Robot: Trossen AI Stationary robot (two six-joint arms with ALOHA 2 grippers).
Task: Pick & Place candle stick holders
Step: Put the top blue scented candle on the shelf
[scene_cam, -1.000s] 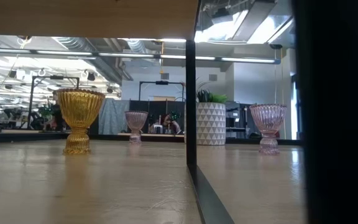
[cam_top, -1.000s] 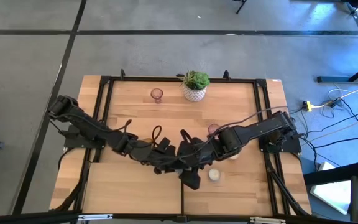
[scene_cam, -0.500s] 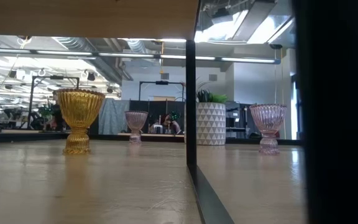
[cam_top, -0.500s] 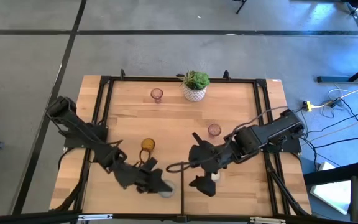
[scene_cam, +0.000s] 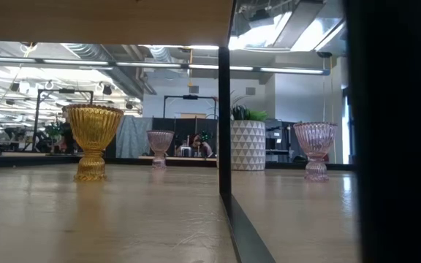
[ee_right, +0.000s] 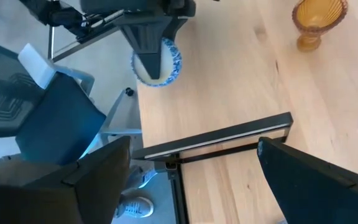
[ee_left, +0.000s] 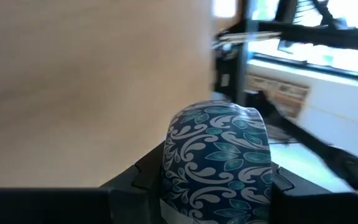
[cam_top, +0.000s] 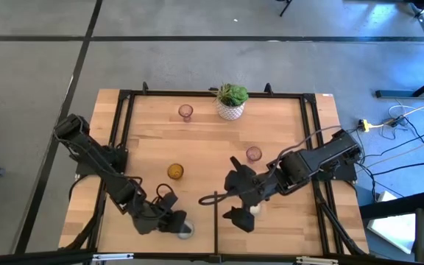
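**A:** Where do things stand on the table (cam_top: pixel 285 125)?

**B:** The left gripper (cam_top: pixel 177 225) is raised above the table's 6 o'clock edge. It is pinching a dark blue holder with white scrolls (cam_top: pixel 186 230) and teal leaves by its sides. Its base is clear of the wood.

**A:** And the other arm?

**B:** The right gripper (cam_top: pixel 236 191) is spread wide and holds nothing. A plain cream holder (cam_top: pixel 255 209) stands at about 4 o'clock from it, just beside the nearer finger. That arm is clearly the closer one to it.

**A:** The rest?

**B:** The amber glass holder (cam_top: pixel 174 171) stands upright on its stem, at 12 o'clock from the left gripper. One pink holder (cam_top: pixel 253 153) is at 1 o'clock from the right gripper. Another pink holder (cam_top: pixel 185 111) is far back beside the plant pot (cam_top: pixel 231 103).
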